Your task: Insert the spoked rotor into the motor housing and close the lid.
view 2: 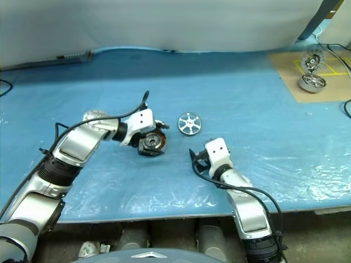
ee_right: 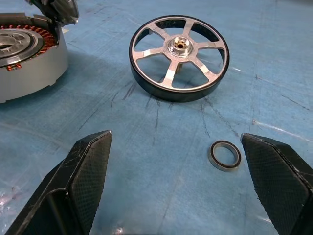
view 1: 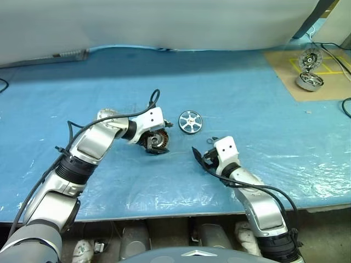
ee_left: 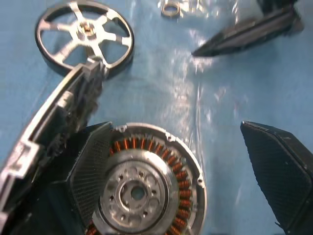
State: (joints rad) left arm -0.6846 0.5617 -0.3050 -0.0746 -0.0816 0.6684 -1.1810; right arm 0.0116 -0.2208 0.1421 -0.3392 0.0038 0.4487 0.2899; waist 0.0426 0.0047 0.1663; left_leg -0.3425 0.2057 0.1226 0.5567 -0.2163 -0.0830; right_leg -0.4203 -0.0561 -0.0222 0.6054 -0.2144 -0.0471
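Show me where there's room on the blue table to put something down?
Bare blue sheet stretches between the shiny silver spoked wheel and the brown board. It is crowded around the grey copper-wound motor cup, left hand, small metal ring and right hand.

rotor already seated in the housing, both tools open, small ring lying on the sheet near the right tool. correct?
Not quite. The spoked rotor is not seated: the right wrist view shows it lying flat on the blue sheet, apart from the motor housing, whose copper windings are exposed. The rest holds: left tool and right tool are open, and the small ring lies near the right tool.
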